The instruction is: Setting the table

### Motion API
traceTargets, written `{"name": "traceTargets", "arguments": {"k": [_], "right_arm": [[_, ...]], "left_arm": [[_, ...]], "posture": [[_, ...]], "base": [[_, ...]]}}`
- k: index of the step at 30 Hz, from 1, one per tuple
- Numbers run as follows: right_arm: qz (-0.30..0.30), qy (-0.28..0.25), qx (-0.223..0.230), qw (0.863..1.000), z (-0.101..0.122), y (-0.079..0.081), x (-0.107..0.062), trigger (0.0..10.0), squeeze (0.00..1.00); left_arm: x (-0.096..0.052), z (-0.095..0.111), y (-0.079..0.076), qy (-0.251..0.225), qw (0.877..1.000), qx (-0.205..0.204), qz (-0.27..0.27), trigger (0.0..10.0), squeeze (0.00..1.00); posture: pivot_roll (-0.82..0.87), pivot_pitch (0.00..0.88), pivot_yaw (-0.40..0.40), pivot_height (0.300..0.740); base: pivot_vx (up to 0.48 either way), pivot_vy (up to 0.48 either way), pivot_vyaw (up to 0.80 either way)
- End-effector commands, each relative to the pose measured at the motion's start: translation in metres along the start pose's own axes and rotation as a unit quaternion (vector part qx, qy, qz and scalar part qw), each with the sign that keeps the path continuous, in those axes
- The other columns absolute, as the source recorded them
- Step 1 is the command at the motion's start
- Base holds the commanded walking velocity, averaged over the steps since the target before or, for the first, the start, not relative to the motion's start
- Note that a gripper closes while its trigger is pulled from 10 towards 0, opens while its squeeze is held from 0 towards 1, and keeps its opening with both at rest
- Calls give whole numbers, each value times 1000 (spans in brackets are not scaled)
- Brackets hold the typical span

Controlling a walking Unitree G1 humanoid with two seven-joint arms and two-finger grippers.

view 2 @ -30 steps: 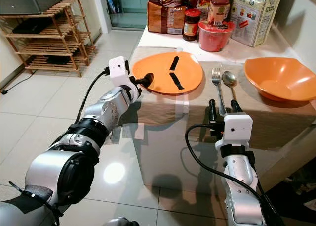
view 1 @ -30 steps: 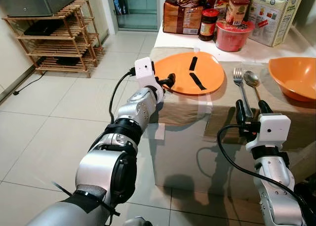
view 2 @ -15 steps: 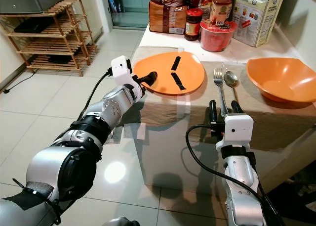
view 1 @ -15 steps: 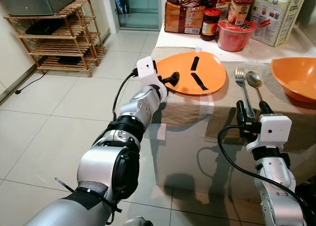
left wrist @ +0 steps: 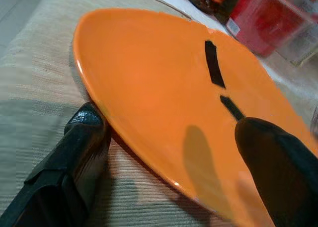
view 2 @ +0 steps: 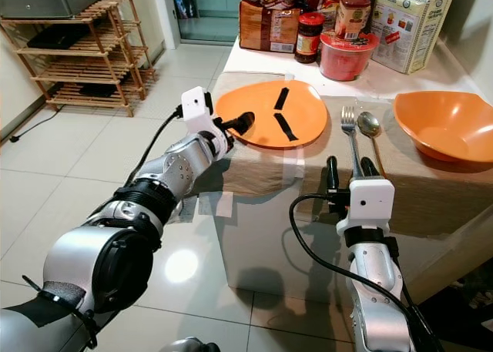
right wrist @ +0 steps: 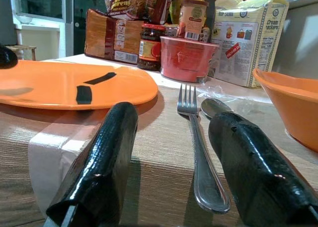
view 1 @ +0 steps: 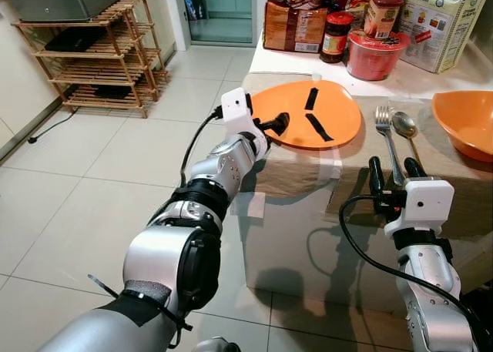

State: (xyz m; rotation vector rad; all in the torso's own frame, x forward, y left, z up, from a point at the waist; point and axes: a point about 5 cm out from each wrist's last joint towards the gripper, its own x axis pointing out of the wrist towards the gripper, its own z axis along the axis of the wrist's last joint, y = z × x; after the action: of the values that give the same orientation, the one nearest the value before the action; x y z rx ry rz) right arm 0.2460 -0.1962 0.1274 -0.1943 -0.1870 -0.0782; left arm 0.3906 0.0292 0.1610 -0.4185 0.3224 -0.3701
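Left gripper (left wrist: 164, 152) straddles the plate's (view 1: 323, 115) near-left rim, fingers spread, not clamped. Right gripper (view 1: 394, 169), open, waits at the table's (view 1: 296, 175) near edge below the fork (view 1: 386, 130).

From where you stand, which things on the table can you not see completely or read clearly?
- Orange bowl: cut off by the picture edge in the left eye view.
- Fork handle end: hidden behind the right gripper in the eye views.
- Orange plate underside at the near rim: hidden by the plate itself, where the left gripper straddles it.
- Labels on the packets and jars behind: too small to read.
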Motion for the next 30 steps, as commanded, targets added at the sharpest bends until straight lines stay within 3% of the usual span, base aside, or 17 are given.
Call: {"name": "traceTargets", "arguments": {"k": [1,12,13,15,21,30], "right_arm": [[-3,-3,2,1000,3,0,-2,10000,0],[-4,0,6,1000,2,3,-5,10000,0],[-3,0,6,1000,2,3,-5,10000,0],[-3,1,7,1000,2,4,-5,10000,0],[-3,3,7,1000,1,4,-6,10000,0],[-2,5,7,1000,1,4,-6,10000,0]], "left_arm": [[2,-1,-8,5,999,40,-12,10000,0],[1,-12,-3,37,999,34,0,10000,0],[0,-14,-1,40,998,38,4,510,0],[0,-16,1,43,998,43,8,0,0],[-1,-22,4,53,998,41,16,0,0],[-1,-21,6,55,995,74,22,0,0]], "posture": [[-68,0,85,735],[-70,0,94,735],[-68,0,94,735],[-68,0,94,735],[-68,0,93,735],[-67,0,93,735]], "base": [[0,0,0],[0,0,0],[0,0,0],[0,0,0],[0,0,0],[0,0,0]]}}
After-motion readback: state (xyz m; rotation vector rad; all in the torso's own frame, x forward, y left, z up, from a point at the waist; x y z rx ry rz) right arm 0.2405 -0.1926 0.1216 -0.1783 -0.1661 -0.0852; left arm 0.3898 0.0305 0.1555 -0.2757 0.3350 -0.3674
